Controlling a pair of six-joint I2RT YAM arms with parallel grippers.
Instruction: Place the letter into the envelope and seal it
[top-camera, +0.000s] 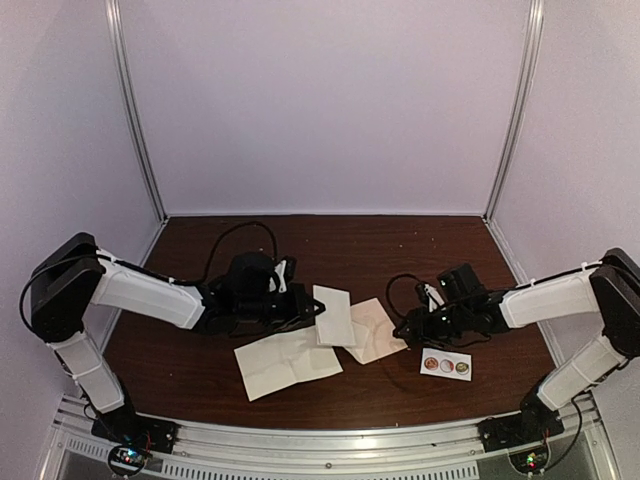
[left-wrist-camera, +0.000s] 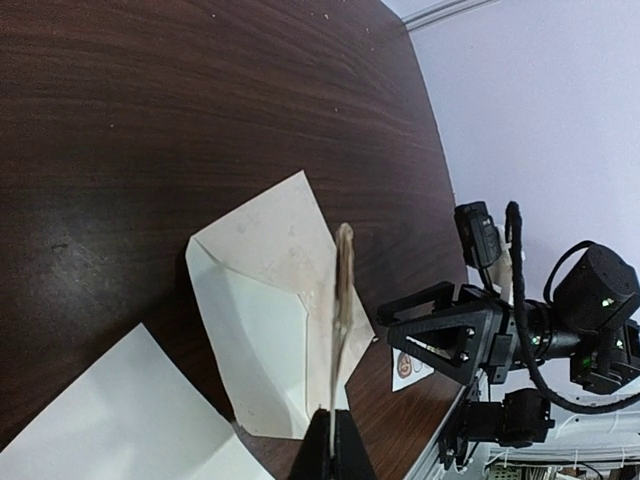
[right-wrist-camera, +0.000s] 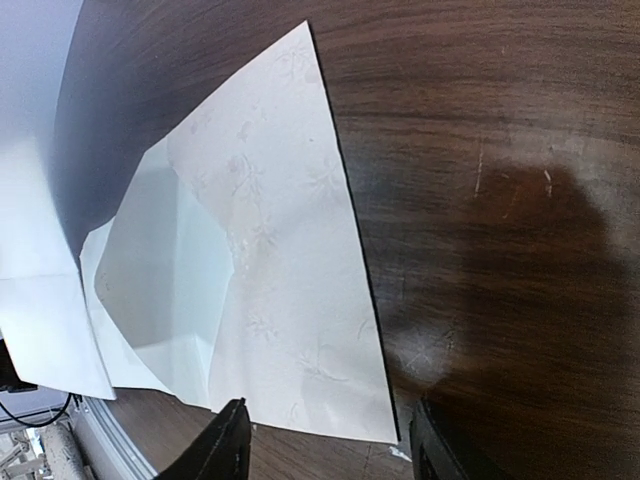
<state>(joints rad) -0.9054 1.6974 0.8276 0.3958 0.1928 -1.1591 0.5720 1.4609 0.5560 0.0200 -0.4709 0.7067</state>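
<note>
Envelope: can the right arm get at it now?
Probably yes: the right pincer is open at the edge of the envelope, nothing between; the left pincer holds the letter at the far side.

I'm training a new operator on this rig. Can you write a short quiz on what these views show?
1. True or false: the right hand is shut on the envelope.
2. The left hand holds: A the envelope; B a folded letter, seen edge-on; C nothing.
3. How many round stickers are on the white strip?
Key: 1 false, its fingers stand apart; 2 B; 3 three.
</note>
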